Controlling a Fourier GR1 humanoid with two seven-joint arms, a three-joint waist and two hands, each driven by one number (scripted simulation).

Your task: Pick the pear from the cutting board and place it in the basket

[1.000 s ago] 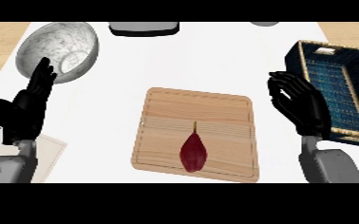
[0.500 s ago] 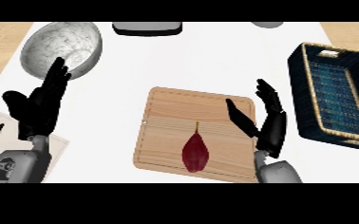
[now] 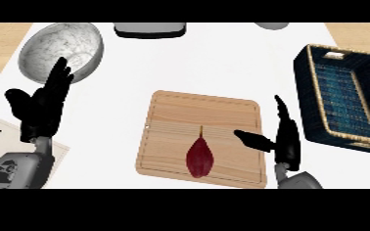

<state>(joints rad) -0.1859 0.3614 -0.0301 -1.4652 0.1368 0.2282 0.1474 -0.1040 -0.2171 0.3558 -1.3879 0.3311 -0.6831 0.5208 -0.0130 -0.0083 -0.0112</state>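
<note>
While the dark red pear [image 3: 200,157] lies near the cutting board's [image 3: 209,112] front edge, my right robot hand [image 3: 288,139] hangs wide open at the board's right edge, holding nothing. The pear looks smooth, light and apt to roll; I'd grip its broad belly.

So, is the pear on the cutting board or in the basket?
On the board. The pear lies on the cutting board; the right hand, fingers straight, sits beside it, apart. The basket holds no pear.
</note>
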